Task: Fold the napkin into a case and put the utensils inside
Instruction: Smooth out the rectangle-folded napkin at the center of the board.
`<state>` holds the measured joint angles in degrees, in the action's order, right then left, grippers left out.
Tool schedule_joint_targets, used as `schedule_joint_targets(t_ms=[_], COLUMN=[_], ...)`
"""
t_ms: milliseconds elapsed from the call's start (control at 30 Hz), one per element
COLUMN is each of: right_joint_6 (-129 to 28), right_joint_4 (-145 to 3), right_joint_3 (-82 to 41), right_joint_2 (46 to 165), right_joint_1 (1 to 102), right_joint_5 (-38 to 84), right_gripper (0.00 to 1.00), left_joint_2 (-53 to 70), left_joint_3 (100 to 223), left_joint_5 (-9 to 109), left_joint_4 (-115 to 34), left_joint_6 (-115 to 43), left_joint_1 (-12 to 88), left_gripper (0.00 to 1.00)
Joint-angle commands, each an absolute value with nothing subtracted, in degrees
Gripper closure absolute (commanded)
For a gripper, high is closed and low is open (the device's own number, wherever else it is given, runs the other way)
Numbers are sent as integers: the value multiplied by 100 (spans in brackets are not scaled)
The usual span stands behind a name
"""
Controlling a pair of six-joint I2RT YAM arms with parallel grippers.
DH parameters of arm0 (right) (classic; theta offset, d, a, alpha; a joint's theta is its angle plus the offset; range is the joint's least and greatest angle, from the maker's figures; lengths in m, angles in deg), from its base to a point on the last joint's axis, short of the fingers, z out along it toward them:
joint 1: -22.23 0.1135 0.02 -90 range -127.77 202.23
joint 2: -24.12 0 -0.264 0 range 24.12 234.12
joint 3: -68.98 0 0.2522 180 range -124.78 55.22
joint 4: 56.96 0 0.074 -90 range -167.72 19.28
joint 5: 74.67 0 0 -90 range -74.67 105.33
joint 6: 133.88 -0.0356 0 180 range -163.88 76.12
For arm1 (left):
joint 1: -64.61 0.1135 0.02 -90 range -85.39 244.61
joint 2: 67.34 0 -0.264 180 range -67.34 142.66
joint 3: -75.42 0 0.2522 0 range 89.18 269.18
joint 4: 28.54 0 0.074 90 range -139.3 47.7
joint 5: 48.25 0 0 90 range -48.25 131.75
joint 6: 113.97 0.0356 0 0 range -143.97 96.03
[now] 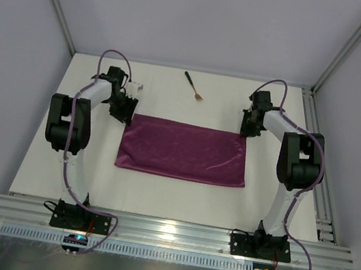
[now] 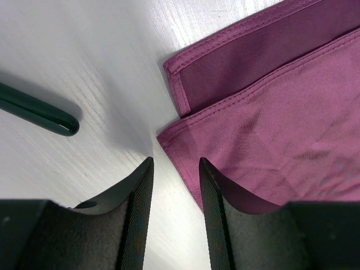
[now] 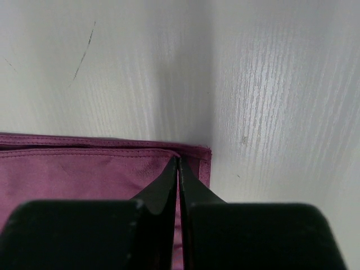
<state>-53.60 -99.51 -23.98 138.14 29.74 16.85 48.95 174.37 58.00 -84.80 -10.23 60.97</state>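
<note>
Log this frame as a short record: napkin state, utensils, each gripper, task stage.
napkin: folded into a flat two-layer rectangle, not yet a slim case
fork: lies apart, beyond the napkin's far edge
dark utensil handle: beside the napkin's far-left corner, head out of frame
left gripper: open at the far-left corner, holding nothing
right gripper: shut, tips at the far-right corner; grip on cloth unclear
stage: no utensil inside yet

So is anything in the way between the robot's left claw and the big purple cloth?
No, nothing visible. The open left gripper sits right at the corner of the soft magenta-purple cloth napkin, with only bare white table between. A thin dark handle lies off to the other side, away from the cloth.
</note>
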Motion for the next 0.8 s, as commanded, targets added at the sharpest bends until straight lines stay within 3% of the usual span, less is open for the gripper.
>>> schedule_joint_targets(t_ms=[0, 333, 600, 767], right_joint_6=[-5267, -5258, -5223, -5215], right_joint_4=[-9981, -9998, -10007, -10042], right_joint_3=[-2441, -2450, -2424, -2415], right_joint_2=[13452, 13179, 13056, 12977], right_joint_1=[3014, 3032, 3032, 3023], right_joint_5=[1823, 1920, 1885, 1814], right_gripper=[96, 96, 96, 96], left_joint_2=[4955, 5325, 5387, 5115], left_joint_3=[17548, 17655, 17620, 17400], left_joint_5=[5862, 5827, 5880, 5915], left_joint_4=[-8343, -8335, -8335, -8186], left_joint_6=[-1087, -1149, -1035, -1043], left_joint_1=[6074, 5978, 5969, 5978], left_gripper=[59, 68, 100, 100])
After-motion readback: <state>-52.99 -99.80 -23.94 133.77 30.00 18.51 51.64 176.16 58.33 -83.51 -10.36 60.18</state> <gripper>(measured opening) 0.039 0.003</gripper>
